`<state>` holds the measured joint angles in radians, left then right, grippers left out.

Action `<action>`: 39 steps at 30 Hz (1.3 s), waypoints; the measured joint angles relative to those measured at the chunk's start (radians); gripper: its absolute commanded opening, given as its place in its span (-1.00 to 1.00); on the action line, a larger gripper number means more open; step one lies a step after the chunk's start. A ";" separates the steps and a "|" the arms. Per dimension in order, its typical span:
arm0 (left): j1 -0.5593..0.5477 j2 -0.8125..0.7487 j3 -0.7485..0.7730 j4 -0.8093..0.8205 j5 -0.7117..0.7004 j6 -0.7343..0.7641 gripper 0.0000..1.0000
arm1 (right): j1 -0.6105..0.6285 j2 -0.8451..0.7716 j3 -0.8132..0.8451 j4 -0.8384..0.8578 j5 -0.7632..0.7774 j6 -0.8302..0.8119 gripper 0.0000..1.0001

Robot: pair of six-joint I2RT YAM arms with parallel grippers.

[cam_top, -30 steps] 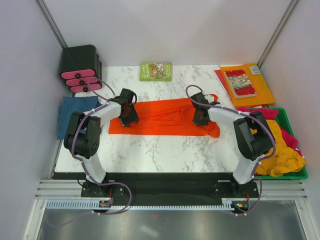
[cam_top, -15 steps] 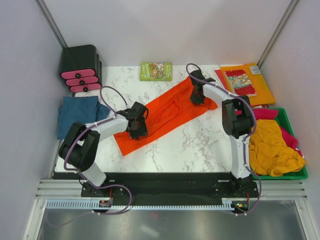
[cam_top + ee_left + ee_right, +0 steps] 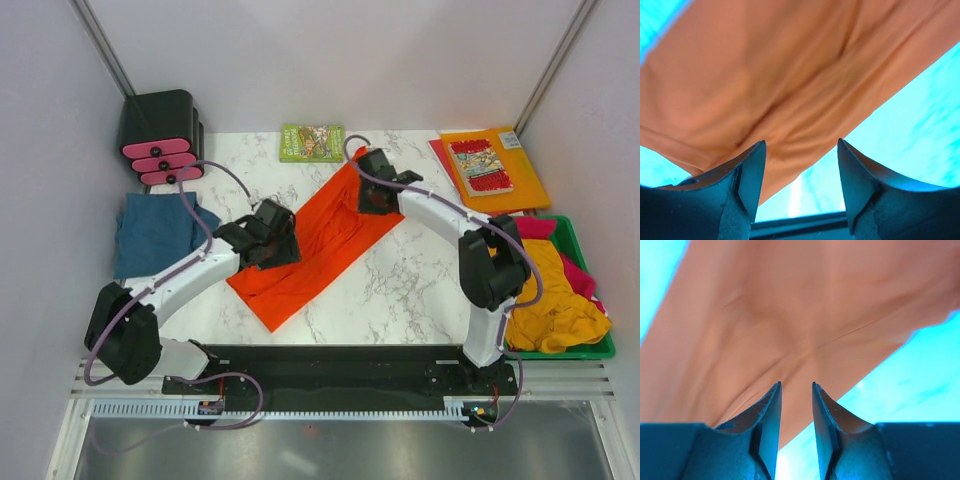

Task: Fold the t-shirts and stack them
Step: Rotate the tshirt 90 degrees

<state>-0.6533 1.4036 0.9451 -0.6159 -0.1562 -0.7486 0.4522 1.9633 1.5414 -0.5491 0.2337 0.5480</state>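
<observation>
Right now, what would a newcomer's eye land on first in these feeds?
The bright orange-red cloth t-shirt lies as a long diagonal strip across the middle of the white marble table. The left pincer is at its near-left part and the right pincer at its far end, both with jaws apart. At the right edge, a green plastic bin holds a crumpled mustard-yellow shirt and a magenta-pink shirt.

White marble table [image 3: 400, 290] between plain pale walls [image 3: 330, 60].
</observation>
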 measured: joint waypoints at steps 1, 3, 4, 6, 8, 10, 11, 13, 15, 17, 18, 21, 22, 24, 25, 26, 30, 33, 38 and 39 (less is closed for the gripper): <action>0.019 -0.017 0.018 0.001 -0.006 0.000 0.33 | 0.040 -0.040 -0.026 0.013 -0.007 -0.006 -0.30; 0.083 -0.036 0.061 0.007 -0.026 0.001 0.32 | 0.139 -0.108 -0.085 0.057 -0.031 -0.011 -0.37; 0.113 -0.036 0.071 0.011 -0.031 0.001 0.31 | 0.187 -0.129 -0.114 0.075 -0.043 -0.010 -0.40; 0.166 -0.024 0.073 0.004 -0.047 0.000 0.31 | 0.266 -0.143 -0.159 0.101 -0.065 -0.003 -0.46; 0.211 -0.001 0.068 -0.012 -0.056 0.000 0.30 | 0.338 -0.139 -0.204 0.119 -0.081 0.011 -0.49; 0.234 0.011 0.046 -0.019 -0.061 0.000 0.30 | 0.390 -0.131 -0.240 0.125 -0.092 0.030 -0.50; 0.240 0.012 0.030 -0.026 -0.061 -0.001 0.30 | 0.401 -0.122 -0.252 0.126 -0.095 0.043 -0.50; 0.242 0.012 -0.003 -0.044 -0.061 -0.002 0.30 | 0.438 -0.109 -0.256 0.130 -0.097 0.057 -0.51; 0.242 0.012 -0.030 -0.048 -0.063 -0.003 0.30 | 0.454 -0.093 -0.257 0.143 -0.098 0.074 -0.51; 0.242 0.012 -0.047 -0.053 -0.065 -0.003 0.30 | 0.461 -0.074 -0.261 0.156 -0.098 0.090 -0.51; 0.242 0.013 -0.051 -0.056 -0.069 -0.003 0.30 | 0.462 -0.067 -0.268 0.161 -0.096 0.099 -0.50; 0.243 0.016 -0.052 -0.060 -0.071 -0.003 0.30 | 0.446 -0.064 -0.327 0.171 -0.094 0.131 -0.49; 0.243 0.017 -0.052 -0.060 -0.071 -0.003 0.30 | 0.433 -0.077 -0.349 0.191 -0.100 0.145 -0.49; 0.243 0.017 -0.053 -0.060 -0.071 -0.003 0.30 | 0.398 -0.115 -0.408 0.211 -0.104 0.171 -0.46; 0.243 0.017 -0.055 -0.058 -0.070 -0.003 0.29 | 0.378 -0.141 -0.442 0.224 -0.104 0.176 -0.46; 0.243 0.017 -0.059 -0.058 -0.070 -0.003 0.29 | 0.355 -0.171 -0.476 0.224 -0.105 0.182 -0.46; 0.243 0.017 -0.084 -0.056 -0.069 -0.003 0.29 | 0.261 -0.273 -0.583 0.186 -0.090 0.187 -0.38; 0.243 0.017 -0.100 -0.056 -0.070 -0.003 0.29 | 0.204 -0.323 -0.621 0.119 -0.048 0.187 -0.37; 0.243 0.021 -0.101 -0.051 -0.046 -0.002 0.25 | 0.106 -0.377 -0.647 0.028 -0.009 0.186 -0.31; 0.243 0.023 -0.101 -0.049 -0.041 -0.002 0.25 | 0.085 -0.389 -0.647 0.011 0.006 0.186 -0.32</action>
<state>-0.4099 1.4261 0.8436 -0.6647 -0.1970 -0.7509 0.5373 1.5738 0.8940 -0.5377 0.2398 0.7338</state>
